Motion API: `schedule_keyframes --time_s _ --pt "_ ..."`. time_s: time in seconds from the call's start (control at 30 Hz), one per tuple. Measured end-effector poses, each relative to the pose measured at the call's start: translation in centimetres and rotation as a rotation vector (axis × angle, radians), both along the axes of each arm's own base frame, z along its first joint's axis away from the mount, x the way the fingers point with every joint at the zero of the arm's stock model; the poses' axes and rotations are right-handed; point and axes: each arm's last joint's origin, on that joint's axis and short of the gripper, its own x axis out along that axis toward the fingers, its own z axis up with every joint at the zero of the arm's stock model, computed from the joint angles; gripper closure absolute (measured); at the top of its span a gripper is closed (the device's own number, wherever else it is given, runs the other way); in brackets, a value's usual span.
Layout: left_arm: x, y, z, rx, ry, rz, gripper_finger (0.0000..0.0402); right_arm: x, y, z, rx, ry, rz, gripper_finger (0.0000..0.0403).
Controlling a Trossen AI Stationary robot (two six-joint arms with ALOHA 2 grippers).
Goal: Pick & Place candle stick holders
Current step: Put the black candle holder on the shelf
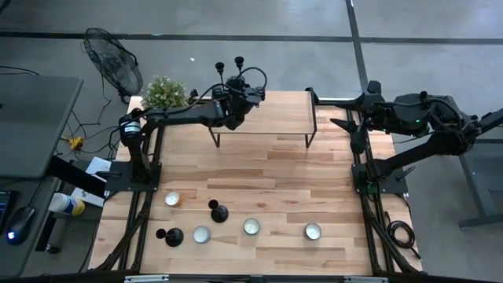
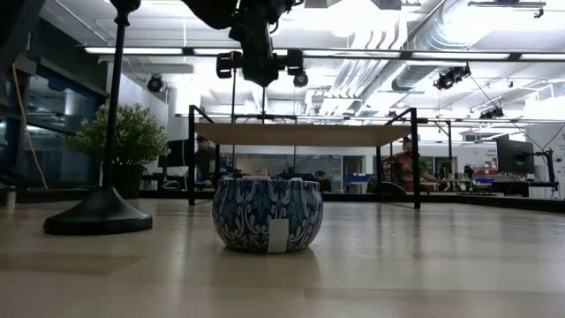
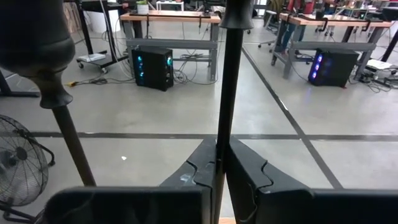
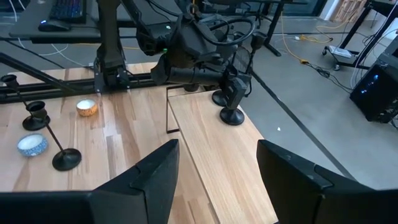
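Note:
Two black candle stick holders stand on the raised wooden shelf (image 1: 271, 118) at the far side. My left gripper (image 3: 222, 168) is shut on the right-hand one (image 1: 239, 61). The other (image 1: 221, 68) stands just to its left, and in the left wrist view (image 3: 59, 118) it is close by. Two more holders stand by their bases on the table near the front, one (image 1: 217, 211) to the right of the other (image 1: 171, 234). My right gripper (image 4: 217, 162) is open and empty, waiting at the table's far right (image 1: 351, 126). My left gripper pinches the holder's thin stem (image 3: 221, 146) between its two fingers. The fingers lie level and come from the table's near side, across the stem. The holder stands upright, and its round base (image 4: 231, 116) appears to rest on the shelf.
Several tealight cups sit along the table's front: one (image 1: 172, 199) at the left, two (image 1: 201, 233) (image 1: 251, 226) in the middle and one (image 1: 313, 230) at the right. A blue patterned candle bowl (image 2: 267, 215) stands close to the low camera. A potted plant (image 1: 165, 93) is at the far left corner.

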Motion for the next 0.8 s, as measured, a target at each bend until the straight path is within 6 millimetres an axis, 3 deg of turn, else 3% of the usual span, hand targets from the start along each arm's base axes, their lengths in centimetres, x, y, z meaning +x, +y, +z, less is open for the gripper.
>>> schedule_keyframes --time_s 0.8 --pt "-0.06 -0.1 -0.56 -0.044 0.071 -0.058 0.0367 0.01 0.03 -0.01 0.004 0.001 0.009 0.0195"
